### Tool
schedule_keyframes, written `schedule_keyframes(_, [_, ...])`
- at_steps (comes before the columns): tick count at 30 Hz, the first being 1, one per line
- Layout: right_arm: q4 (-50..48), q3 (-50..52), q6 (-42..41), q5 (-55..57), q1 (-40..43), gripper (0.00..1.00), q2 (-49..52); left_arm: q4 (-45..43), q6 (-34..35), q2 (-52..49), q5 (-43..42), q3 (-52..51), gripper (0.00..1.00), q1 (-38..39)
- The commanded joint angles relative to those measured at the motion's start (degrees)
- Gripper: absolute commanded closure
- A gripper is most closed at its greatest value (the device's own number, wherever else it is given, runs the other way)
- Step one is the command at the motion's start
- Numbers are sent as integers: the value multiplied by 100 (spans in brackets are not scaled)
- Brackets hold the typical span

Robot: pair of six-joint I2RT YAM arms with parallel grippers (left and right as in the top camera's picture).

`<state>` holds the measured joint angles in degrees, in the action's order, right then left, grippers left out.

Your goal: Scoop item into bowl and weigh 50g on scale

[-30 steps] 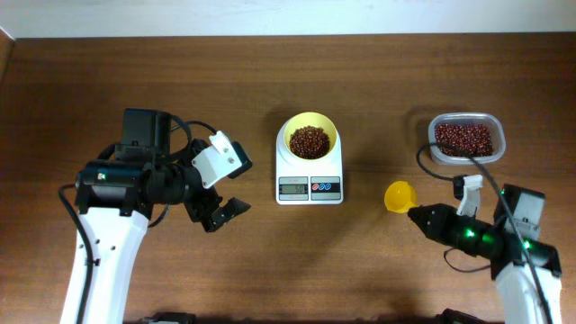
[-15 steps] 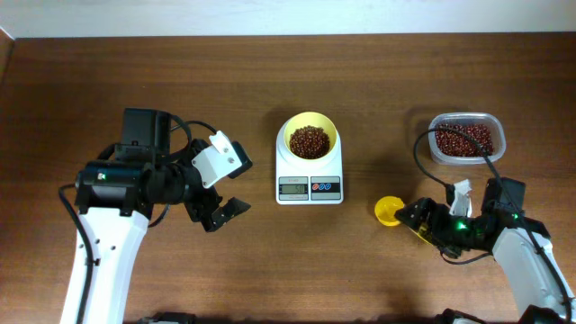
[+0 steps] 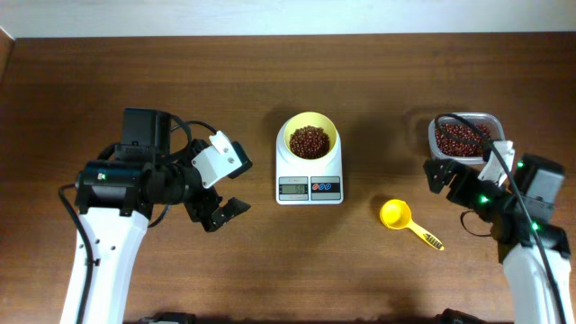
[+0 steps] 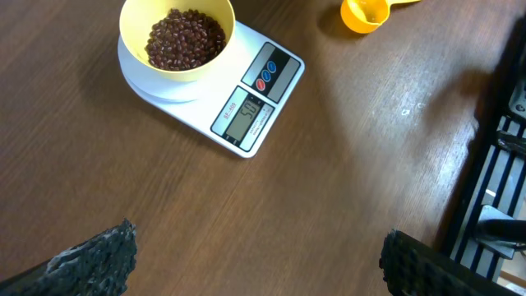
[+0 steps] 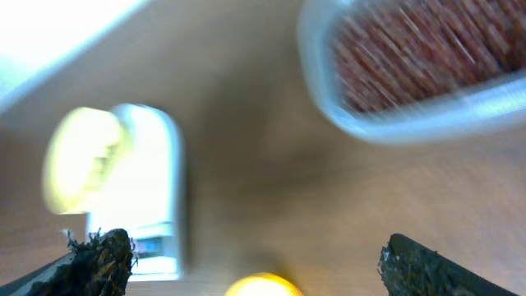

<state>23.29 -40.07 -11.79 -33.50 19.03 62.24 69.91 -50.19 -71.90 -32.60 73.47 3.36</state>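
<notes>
The pale yellow bowl (image 3: 311, 119) is set squarely on the white kitchen scale (image 3: 310, 189), at the middle of the table (image 3: 360, 81), so that whatever is tipped in is weighed at once. A heap of red-brown beans (image 3: 309, 141) is held in it, and the display (image 4: 246, 115) is turned to the near side; its figure seems close to fifty but cannot be read with certainty. The yellow scoop (image 3: 396, 214) is laid flat on the wood, near and to the right of the scale, touched by nothing, which suggests that scooping is judged finished. The right gripper (image 5: 256, 247) is spread wide and empty, raised just beside the clear plastic tub (image 3: 464, 116) at the far right, where more of the same beans are kept. The left gripper (image 4: 259, 238) is likewise spread wide and empty, parked well to the left of the scale. Bare wood is left on both sides of the scale, while the tub is crowded by the right arm.
</notes>
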Motion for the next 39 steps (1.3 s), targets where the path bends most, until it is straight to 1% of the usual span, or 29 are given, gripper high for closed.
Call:
schedule_keyframes(1, [31,-201,11,-855,-33,1,-713,4,-111,66,-39,68,1,-15])
schedule_keyframes(4, [179,-201,13,-852,-33,1,-977,4,-111,66,-37,68,1,-15])
schedule_keyframes(10, [136,-199,13,-813,-52,1,-883,4,-111,66,-39,68,1,-15])
schedule_keyframes(13, [133,-199,42,-715,-291,1,-927,4,-111,66,-37,68,1,-15])
schedule_keyframes(16, [140,-160,39,129,-857,1,-1027,4,-111,66,-39,68,1,-15])
schedule_keyframes(17, [142,-120,39,702,-1276,1,-1119,4,-111,66,-39,68,1,-15])
schedule_keyframes(20, [142,24,46,1683,-2052,1,-1458,4,-111,66,-39,68,1,-15])
schedule_keyframes(22, [138,256,101,1943,-2304,1,-1838,4,-111,66,-37,68,1,-15])
schedule_keyframes(26, [129,970,98,1919,-2326,1,-2848,4,-111,66,-39,68,1,-15])
schedule_keyframes(29, [-210,1652,101,1919,-2326,1,-3906,4,-111,66,-39,68,1,-15])
schedule_keyframes(31, [-638,2361,101,1919,-2326,1,-5005,4,-111,66,-39,68,1,-15])
schedule_keyframes(34, [-1027,3029,98,1912,-2323,1,-5980,4,-111,66,-39,68,1,-15])
schedule_keyframes(35, [-1314,3307,101,1910,-2326,1,-6205,4,-111,66,-39,68,1,-15])
schedule_keyframes(39, [-1858,3652,254,1919,-2398,1,-6205,4,-111,66,-39,68,1,-15])
